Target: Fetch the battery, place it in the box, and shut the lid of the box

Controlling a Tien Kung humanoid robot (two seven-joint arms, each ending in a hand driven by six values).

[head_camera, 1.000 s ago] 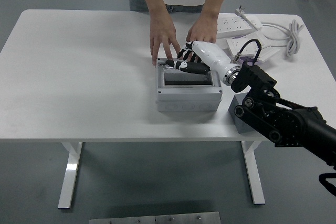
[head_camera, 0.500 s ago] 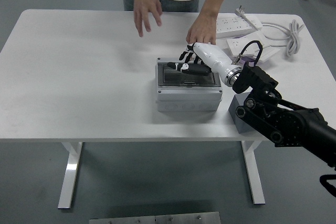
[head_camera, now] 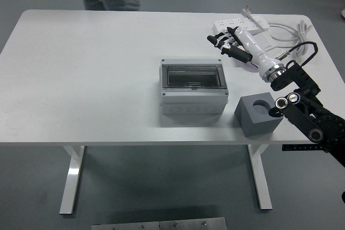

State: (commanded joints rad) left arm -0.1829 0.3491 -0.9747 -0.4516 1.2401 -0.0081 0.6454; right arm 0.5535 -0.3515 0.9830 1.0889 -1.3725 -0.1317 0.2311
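We see the grey rectangular plastic box (head_camera: 194, 87) near the middle of the white tabletop (head_camera: 81, 79), its clear hinged lid (head_camera: 193, 75) lying flat and shut; the battery we cannot make out through it, though we judge it is inside; our right hand (head_camera: 228, 44) hangs over the far right corner beside a white power strip (head_camera: 242, 23), fingers loosely spread and holding nothing; a grey cube block with a round hole (head_camera: 259, 112) sits at the near right edge; we judge the closing step done, leaving only retreat.
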